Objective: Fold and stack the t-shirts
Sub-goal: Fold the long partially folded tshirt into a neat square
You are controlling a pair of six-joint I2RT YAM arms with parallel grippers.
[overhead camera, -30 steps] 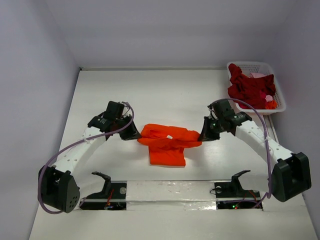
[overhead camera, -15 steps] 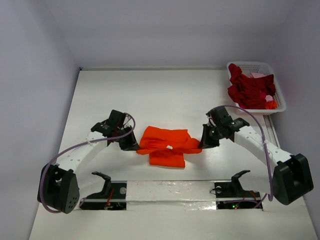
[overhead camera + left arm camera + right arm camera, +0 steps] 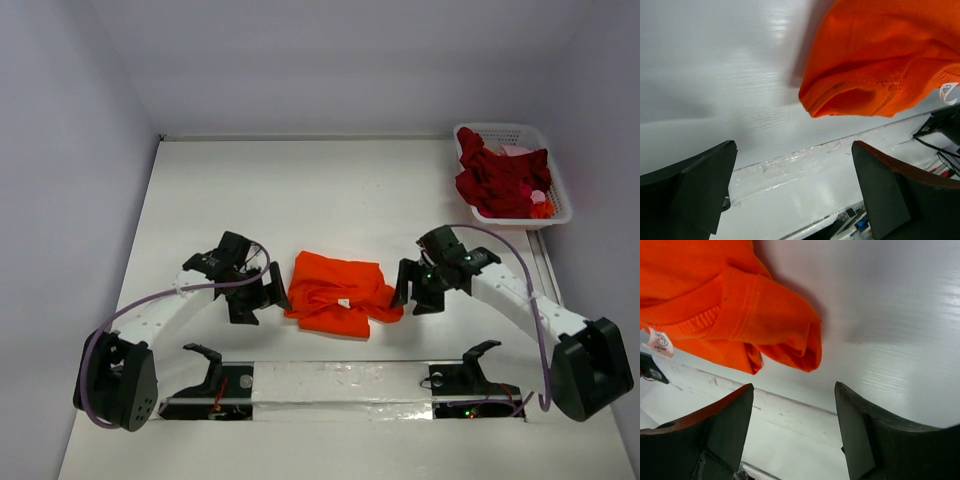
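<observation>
Three pale lilac walls [image 3: 330, 60] closing in a white table [image 3: 350, 190], glossy enough to throw soft shadows, with a clear tape strip [image 3: 340, 385] along the near edge between the arm bases. Far right corner: white lattice basket [image 3: 500, 128] heaped with dark red shirts [image 3: 500, 175] and a pale pink shirt [image 3: 515, 151] showing at the back. Near the middle of the table, a little toward the near edge: orange t-shirt [image 3: 335, 290], folded over on itself into a rumpled bundle. Compared with a second ago: then pinched at both side edges and held stretched wider and farther back; now dropped, lying closer to the tape and bunched narrower. Left gripper [image 3: 260, 300] let go, fingers [image 3: 690, 185] spread wide with only bare table between them, cloth just beyond the tips. Right gripper [image 3: 413, 297] likewise released, fingers [image 3: 860, 430] apart, nothing between, rolled sleeve edge just ahead. Both moved nearer the bases than before. Long axis of the bundle running left to right, roughly along the table's near edge, one end toward each gripper; white neck label [image 3: 343, 303] and ribbed collar turned toward the near side.
</observation>
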